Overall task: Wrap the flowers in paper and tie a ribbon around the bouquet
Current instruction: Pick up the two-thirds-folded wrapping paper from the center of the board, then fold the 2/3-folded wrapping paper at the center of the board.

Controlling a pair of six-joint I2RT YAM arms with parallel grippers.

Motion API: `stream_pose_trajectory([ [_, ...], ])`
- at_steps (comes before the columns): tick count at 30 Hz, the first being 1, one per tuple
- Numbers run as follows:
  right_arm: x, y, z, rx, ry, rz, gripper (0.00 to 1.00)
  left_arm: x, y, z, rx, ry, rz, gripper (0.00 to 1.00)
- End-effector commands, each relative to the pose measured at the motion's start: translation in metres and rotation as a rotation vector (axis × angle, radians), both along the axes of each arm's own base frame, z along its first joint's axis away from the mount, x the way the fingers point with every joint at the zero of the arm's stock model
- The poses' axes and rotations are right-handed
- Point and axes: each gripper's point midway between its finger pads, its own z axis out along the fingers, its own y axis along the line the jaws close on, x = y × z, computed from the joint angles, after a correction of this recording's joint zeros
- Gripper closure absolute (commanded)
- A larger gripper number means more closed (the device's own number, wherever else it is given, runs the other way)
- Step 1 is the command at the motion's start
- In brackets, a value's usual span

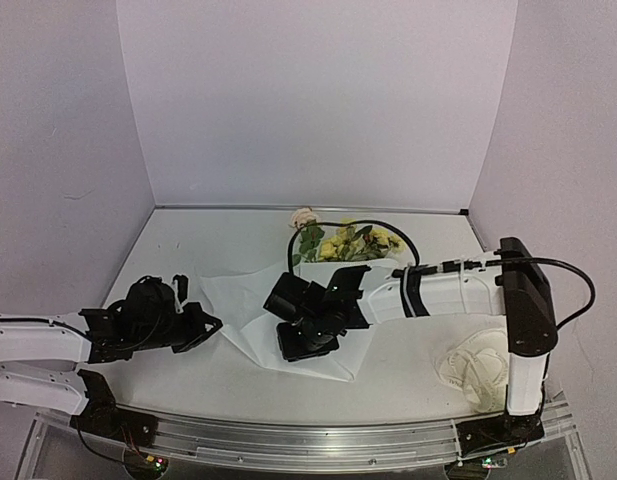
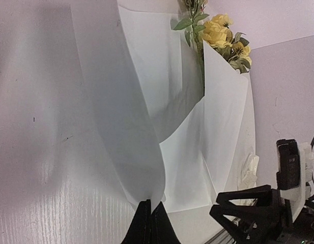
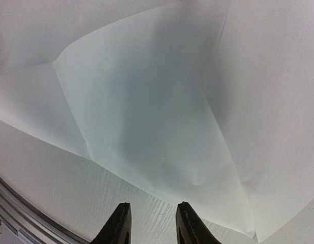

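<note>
- Wrapping step: your left hand (image 2: 150, 208), pressed together, pinches the paper (image 2: 223, 127) by a corner; the flowers (image 2: 218, 33) lie at its far end.
- Your right hand (image 3: 153, 206) is part spread and holds nothing.
- Next, likely: fold the flap over the stems. The ribbon (image 1: 473, 368) lies untouched on the desk (image 1: 388, 372).

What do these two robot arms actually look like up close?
Both mix white tube-like links with black joints. The left arm and right arm sit on black bases. A black cable loops past the right elbow. The left gripper and right gripper each have two slim black tapered fingers.
</note>
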Motion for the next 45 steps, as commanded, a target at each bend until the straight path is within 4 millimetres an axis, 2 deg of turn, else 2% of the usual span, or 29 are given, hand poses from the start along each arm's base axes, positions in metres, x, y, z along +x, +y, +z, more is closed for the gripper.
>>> stream_pose_trajectory([
  [1, -0.009, 0.016, -0.026, 0.032, 0.070, -0.032, 0.72, 0.001, -0.003, 0.015, -0.034, -0.033, -0.009, 1.00],
  [7, -0.003, 0.032, -0.047, 0.023, 0.083, -0.055, 0.78, -0.003, -0.006, 0.023, -0.052, -0.054, -0.043, 1.00],
  [11, -0.001, 0.039, -0.054, 0.025, 0.088, -0.067, 0.79, -0.007, -0.011, 0.029, -0.070, -0.065, -0.081, 1.00],
  [14, -0.001, 0.038, -0.048, 0.032, 0.083, -0.067, 0.80, -0.008, -0.009, 0.031, -0.075, -0.069, -0.081, 1.00],
  [17, 0.002, 0.034, -0.033, 0.046, 0.055, -0.069, 0.80, -0.009, -0.007, 0.030, -0.071, -0.068, -0.077, 1.00],
  [20, 0.005, 0.037, -0.025, 0.063, 0.040, -0.071, 0.82, -0.011, -0.007, 0.032, -0.082, -0.070, -0.082, 1.00],
  [29, 0.002, 0.044, -0.048, 0.042, 0.082, -0.075, 1.00, -0.015, -0.005, 0.045, -0.098, -0.098, -0.101, 1.00],
  [32, 0.000, 0.040, -0.051, 0.031, 0.087, -0.073, 1.00, -0.016, -0.011, 0.052, -0.105, -0.120, -0.135, 1.00],
  [35, 0.000, 0.040, -0.038, 0.048, 0.073, -0.057, 1.00, -0.016, -0.024, 0.058, -0.114, -0.135, -0.194, 1.00],
  [37, 0.001, 0.043, -0.022, 0.075, 0.057, -0.036, 1.00, -0.015, -0.031, 0.058, -0.104, -0.135, -0.220, 1.00],
  [41, 0.002, 0.046, 0.021, 0.146, 0.013, 0.003, 0.92, -0.011, -0.040, 0.059, -0.083, -0.145, -0.243, 1.00],
  [43, 0.003, 0.042, 0.040, 0.169, -0.011, 0.010, 0.88, -0.009, -0.042, 0.062, -0.076, -0.153, -0.250, 1.00],
  [45, 0.003, 0.029, 0.053, 0.164, -0.040, -0.001, 0.84, -0.007, -0.046, 0.066, -0.072, -0.164, -0.260, 1.00],
])
